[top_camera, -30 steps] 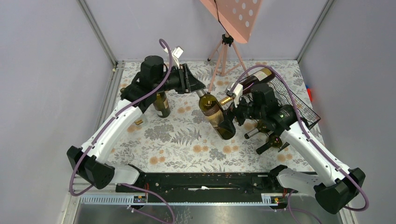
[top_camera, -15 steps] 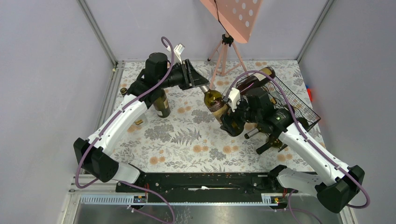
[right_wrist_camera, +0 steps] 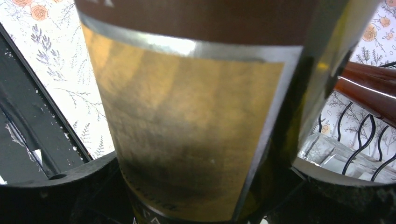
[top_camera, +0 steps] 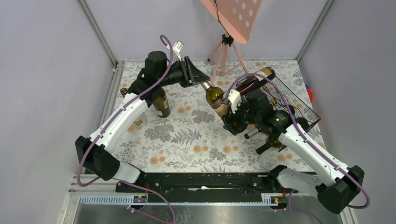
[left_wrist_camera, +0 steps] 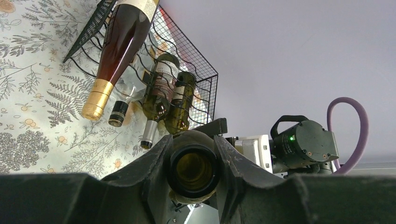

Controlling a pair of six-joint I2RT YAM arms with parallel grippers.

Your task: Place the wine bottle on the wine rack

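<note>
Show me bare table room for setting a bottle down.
Free: the near middle of the floral tablecloth, in front of the held green glass wine bottle. Crowded: the black wire rack at right; the standing dark glass bottle at far left.

Six wine bottles (top_camera: 215, 97), one wine rack (top_camera: 300, 105), one stand (top_camera: 224, 50)

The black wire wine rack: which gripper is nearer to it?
Right. The right gripper clamps the body of the green glass wine bottle just beside the black wire wine rack; the left gripper holds that bottle's neck, farther away on the left.
</note>
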